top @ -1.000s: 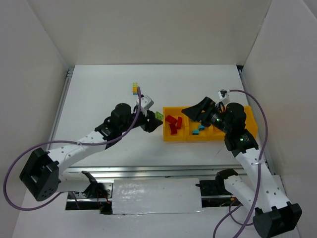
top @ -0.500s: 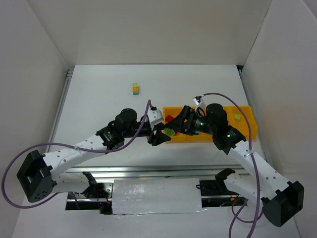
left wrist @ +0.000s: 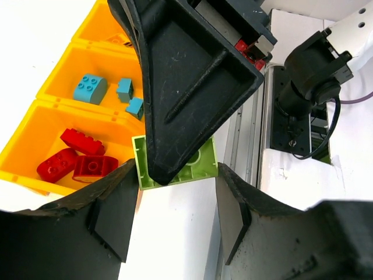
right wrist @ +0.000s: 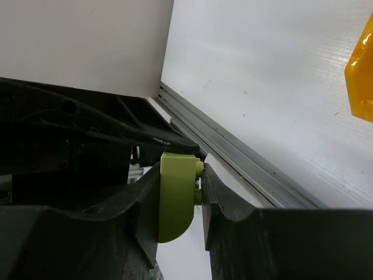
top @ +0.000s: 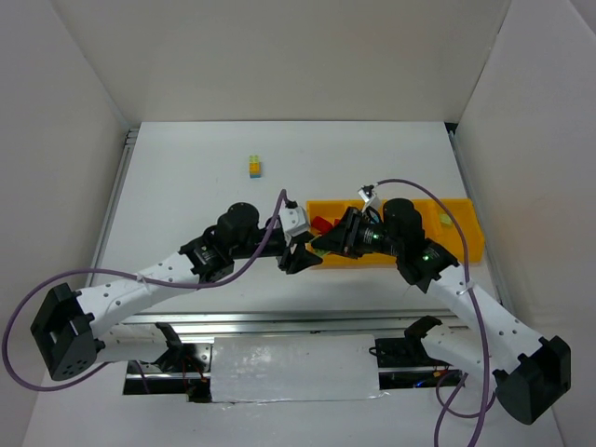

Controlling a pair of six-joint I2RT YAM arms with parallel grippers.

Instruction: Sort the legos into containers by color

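Observation:
A pale green lego [left wrist: 203, 165] hangs just in front of the tray's left end, gripped from two sides. My left gripper [left wrist: 176, 170] is shut on its ends, and my right gripper [right wrist: 182, 175] is shut across its studded face and base [right wrist: 175, 198]. In the top view the two grippers meet at the tray's near-left corner, left gripper [top: 300, 257], right gripper [top: 322, 244]. The yellow-orange containers [top: 466, 246] hold red legos [left wrist: 76, 161] in the end compartment and teal-blue legos [left wrist: 90, 88] in the one beside it. A green piece [top: 446, 221] lies in the far-right compartment.
A small yellow, blue and green clump [top: 254, 167] stands alone on the white table, far left of the tray. White walls enclose the table on three sides. A metal rail [right wrist: 250, 169] runs along the near edge, with the right arm's base [left wrist: 309, 76] in front of it.
My right gripper swung left from over the tray to the left gripper and closed on the green lego. The left gripper carried that lego a little nearer and to the right, still gripping it.

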